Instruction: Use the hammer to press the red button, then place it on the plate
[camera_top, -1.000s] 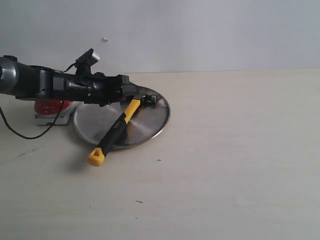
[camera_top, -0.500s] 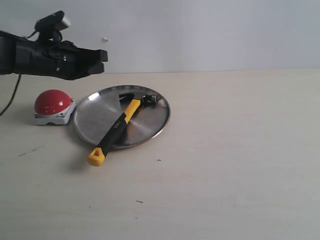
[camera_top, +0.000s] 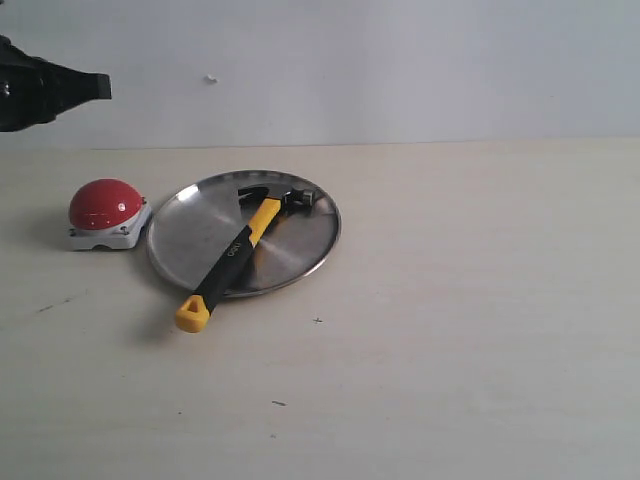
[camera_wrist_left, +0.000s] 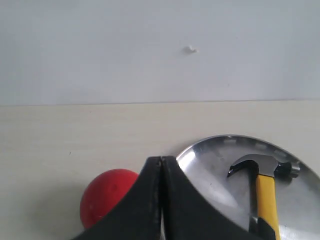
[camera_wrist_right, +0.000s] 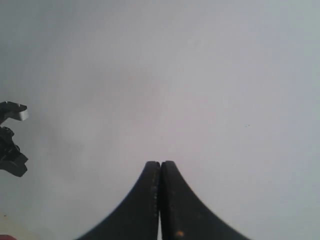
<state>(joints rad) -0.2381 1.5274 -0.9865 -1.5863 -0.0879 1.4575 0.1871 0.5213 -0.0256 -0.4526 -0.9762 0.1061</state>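
The hammer (camera_top: 232, 255) lies across the silver plate (camera_top: 300, 245), black head on the far side and yellow looped end hanging over the near rim onto the table. The red button (camera_top: 104, 204) sits on its grey base just left of the plate. My left gripper (camera_top: 100, 88) is high at the upper left, well above and in front of the button, shut on nothing. In the left wrist view its tips (camera_wrist_left: 161, 159) meet above the button (camera_wrist_left: 107, 195), the plate (camera_wrist_left: 210, 165) and the hammer head (camera_wrist_left: 260, 167). My right gripper (camera_wrist_right: 160, 164) is shut against the plain wall and is out of the exterior view.
The table is light wood with a pale wall behind it. A small white mark (camera_top: 210, 79) is on the wall. Part of the other arm (camera_wrist_right: 11, 140) shows in the right wrist view.
My left arm has lifted away from the plate and drawn back up and to the left, nearly out of the exterior view. The hammer stays on the plate; the button is uncovered.
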